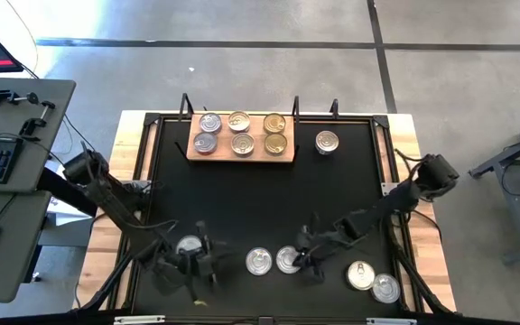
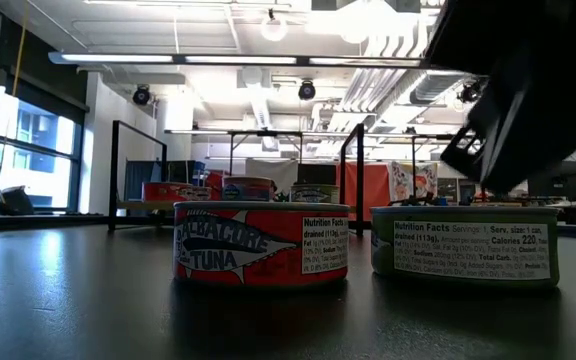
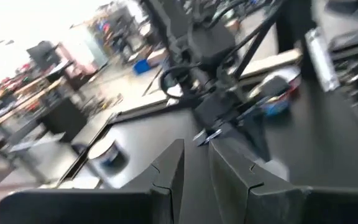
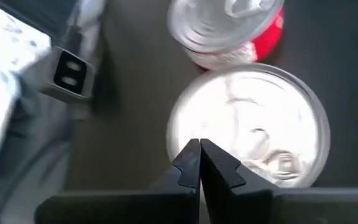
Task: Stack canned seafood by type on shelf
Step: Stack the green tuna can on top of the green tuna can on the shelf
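Tins lay in two groups: six sat on the wooden shelf (image 1: 241, 153) at the far side of the table, one silver-topped tin (image 1: 328, 142) stood just beside it on the black surface, and the rest waited along the near edge. We saw the right gripper (image 4: 199, 163) poised directly over a silver-topped can (image 4: 253, 134), its fingers pressed together and holding nothing, with the red-sided tuna can (image 4: 244, 31) just beyond and nearly touching that can. In the high view this put the right gripper (image 1: 307, 257) at the middle pair of cans (image 1: 273, 261). The left gripper (image 1: 197, 264) hovered near another can (image 1: 189, 245) at the near left; its fingers (image 3: 166, 174) stood slightly parted, with nothing between them. We judged these cans to be rigid, fairly dense for their size and smooth-walled, so a hold across the side wall, fingers on opposite sides, seemed surest; the pull-tab lid offered poor purchase. The right fingers would have to spread first.
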You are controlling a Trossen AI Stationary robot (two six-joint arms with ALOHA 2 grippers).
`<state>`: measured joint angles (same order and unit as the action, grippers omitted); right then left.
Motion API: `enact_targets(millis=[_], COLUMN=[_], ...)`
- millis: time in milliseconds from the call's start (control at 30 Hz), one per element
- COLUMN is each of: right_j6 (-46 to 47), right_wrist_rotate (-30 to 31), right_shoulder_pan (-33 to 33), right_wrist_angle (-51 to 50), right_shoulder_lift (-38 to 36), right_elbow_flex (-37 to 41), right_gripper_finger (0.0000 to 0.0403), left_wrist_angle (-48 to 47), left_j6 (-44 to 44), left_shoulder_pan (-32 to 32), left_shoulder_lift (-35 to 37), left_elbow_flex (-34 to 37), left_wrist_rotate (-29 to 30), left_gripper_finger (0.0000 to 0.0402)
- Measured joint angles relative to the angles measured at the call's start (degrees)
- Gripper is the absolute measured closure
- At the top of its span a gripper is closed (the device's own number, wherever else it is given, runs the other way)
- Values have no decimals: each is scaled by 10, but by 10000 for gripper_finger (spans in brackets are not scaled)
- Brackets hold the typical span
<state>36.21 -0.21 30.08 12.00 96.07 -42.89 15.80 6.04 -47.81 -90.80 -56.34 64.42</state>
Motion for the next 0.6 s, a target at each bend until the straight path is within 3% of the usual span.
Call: enact_targets(millis=[200, 400, 600], right_j6=[-42, -14, -65], right_wrist_rotate=[7, 165, 219], right_shoulder_pan=[-41, -84, -88], right_wrist_angle=[4, 27, 28], right_shoulder_lift=[25, 28, -2], right_elbow_flex=[-1, -1, -20], right_gripper_finger=[403, 403, 403], left_wrist_angle=[-80, -108, -149], left_j6=[-98, -149, -218], left_shoulder_pan=[26, 45, 85], left_shoulder_lift=[0, 0, -5], left_elbow_flex=[0, 0, 0], left_wrist_rotate=[13, 8, -89], left_gripper_finger=[337, 337, 337])
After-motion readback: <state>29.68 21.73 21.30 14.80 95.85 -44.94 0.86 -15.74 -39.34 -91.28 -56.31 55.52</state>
